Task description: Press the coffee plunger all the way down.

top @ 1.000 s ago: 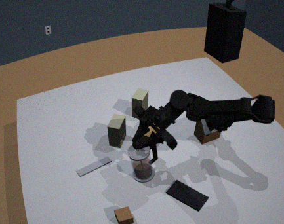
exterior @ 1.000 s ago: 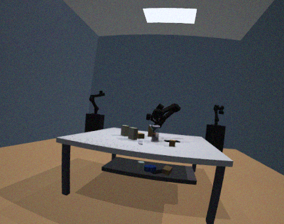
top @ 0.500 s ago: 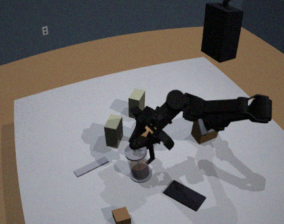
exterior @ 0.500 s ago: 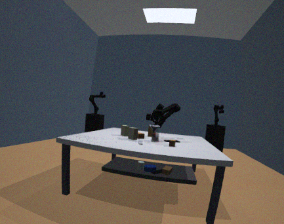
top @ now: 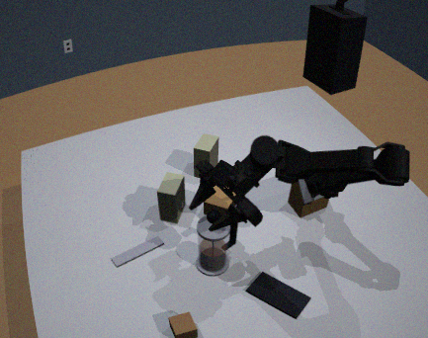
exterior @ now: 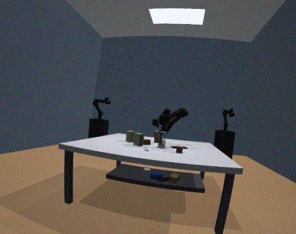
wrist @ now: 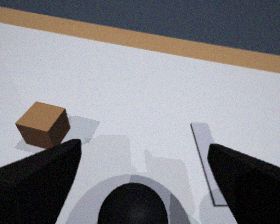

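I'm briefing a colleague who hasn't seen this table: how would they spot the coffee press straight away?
Start at the white table and follow the black arm to its gripper, open near the middle. Directly beneath it stands the coffee press, upright. It is the only clear glass cylinder there, with dark brown contents and a round black knob on top; its neighbours are opaque boxes and flat plates.

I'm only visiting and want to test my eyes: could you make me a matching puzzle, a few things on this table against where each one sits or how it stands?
Things:
1. gripper
2. knob
3. brown cube
4. grey strip

Places or states:
A. lies flat on the table, running under the fingertip at the right of the wrist view
B. open, a finger on each side of the knob and touching nothing
C. low between the fingers, at the wrist view's bottom edge
D. sits alone to the left in the wrist view

Pairs: 1-B, 2-C, 3-D, 4-A
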Controlling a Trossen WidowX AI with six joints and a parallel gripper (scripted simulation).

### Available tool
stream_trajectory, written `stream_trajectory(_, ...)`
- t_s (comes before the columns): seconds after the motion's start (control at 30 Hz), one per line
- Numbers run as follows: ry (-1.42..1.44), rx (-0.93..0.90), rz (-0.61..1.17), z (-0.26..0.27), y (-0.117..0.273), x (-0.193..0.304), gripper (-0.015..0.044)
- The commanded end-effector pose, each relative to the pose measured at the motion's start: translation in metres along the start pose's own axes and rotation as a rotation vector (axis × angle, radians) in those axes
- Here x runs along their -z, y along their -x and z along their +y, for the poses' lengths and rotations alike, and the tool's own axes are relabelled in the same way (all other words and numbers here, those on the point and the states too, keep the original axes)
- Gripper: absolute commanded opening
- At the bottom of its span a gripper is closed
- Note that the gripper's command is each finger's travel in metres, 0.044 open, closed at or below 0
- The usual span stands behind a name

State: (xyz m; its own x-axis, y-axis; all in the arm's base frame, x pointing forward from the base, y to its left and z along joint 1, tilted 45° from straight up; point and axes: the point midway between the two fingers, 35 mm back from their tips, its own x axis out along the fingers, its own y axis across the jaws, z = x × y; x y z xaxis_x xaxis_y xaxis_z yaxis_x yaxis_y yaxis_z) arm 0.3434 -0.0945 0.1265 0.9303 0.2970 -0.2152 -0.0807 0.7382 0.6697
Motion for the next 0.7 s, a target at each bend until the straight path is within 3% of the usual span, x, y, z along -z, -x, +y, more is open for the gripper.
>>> stream_trajectory(0.0, 0.001, 0.004, -0.001, -0.001, 0.0, 0.0, 0.044)
stream_trajectory(0.2, 0.0, 0.007, 0.007, -0.002, 0.007, -0.008, 0.044)
stream_trajectory(0.43, -0.018, 0.003, 0.022, 0.004, 0.058, -0.053, 0.044)
stream_trajectory(0.67, -0.019, 0.002, 0.021, 0.004, 0.06, -0.053, 0.044)
